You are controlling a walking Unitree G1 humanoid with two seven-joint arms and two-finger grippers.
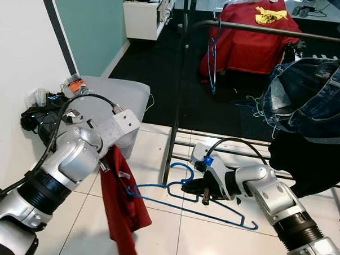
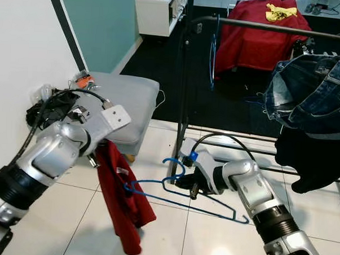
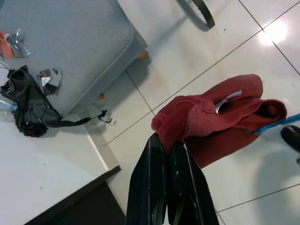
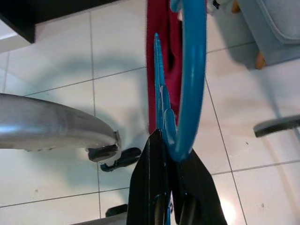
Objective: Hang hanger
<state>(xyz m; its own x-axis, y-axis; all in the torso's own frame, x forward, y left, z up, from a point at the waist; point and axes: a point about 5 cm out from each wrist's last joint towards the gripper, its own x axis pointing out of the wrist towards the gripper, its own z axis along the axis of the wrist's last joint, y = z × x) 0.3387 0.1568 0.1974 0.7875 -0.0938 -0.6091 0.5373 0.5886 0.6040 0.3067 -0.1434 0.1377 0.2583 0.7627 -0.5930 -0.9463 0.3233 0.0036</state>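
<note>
Left eye view | right gripper (image 1: 196, 188) clamped on blue hanger (image 1: 211, 208) neck, long axis level, low over floor | left gripper (image 1: 103, 165) pinching red garment (image 1: 121, 210) on hanger's far end | clothes rail (image 1: 276, 31) above, ahead

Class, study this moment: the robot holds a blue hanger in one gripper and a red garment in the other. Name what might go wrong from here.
1. The red garment is pinched only at its top edge by the left gripper and hangs bunched; it may slip or stay tangled.
2. The right gripper clamps the blue hanger near its hook; the long frame could twist.
3. The denim jacket crowds the rail, so hanging may snag.
</note>
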